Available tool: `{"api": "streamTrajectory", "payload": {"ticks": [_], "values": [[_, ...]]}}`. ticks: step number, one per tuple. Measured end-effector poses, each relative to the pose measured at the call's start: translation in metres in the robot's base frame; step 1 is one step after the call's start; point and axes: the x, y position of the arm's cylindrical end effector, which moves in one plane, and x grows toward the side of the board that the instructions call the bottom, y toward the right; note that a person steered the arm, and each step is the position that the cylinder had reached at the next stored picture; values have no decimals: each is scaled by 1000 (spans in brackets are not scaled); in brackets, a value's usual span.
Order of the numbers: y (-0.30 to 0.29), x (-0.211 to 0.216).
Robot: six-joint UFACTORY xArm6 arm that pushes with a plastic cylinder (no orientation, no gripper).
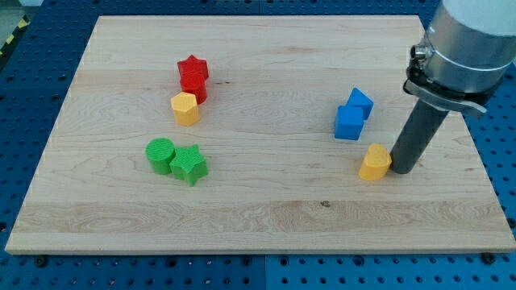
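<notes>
Rod-ended and fingerless, my tip [402,170] sits just right of the yellow block [375,163], seemingly touching; blue blocks [352,114] stand above it.

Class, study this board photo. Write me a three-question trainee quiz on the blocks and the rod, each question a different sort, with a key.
1. True or false: my tip is beside the yellow block at the view's right.
2. Which pair lies nearest the view's left?
A. the two blue blocks
B. the green cylinder and green star
C. two yellow blocks
3. Fill in: directly below the red star pile sits a ____ hexagonal block.

Key: 1 true; 2 B; 3 yellow.
</notes>
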Motion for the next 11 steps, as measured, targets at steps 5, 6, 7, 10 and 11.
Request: {"api": "streamTrajectory", "payload": {"ticks": [5, 6, 7, 10, 11], "values": [[-68, 4], [-97, 3], [-125, 3], [-195, -26], [-203, -28]]}}
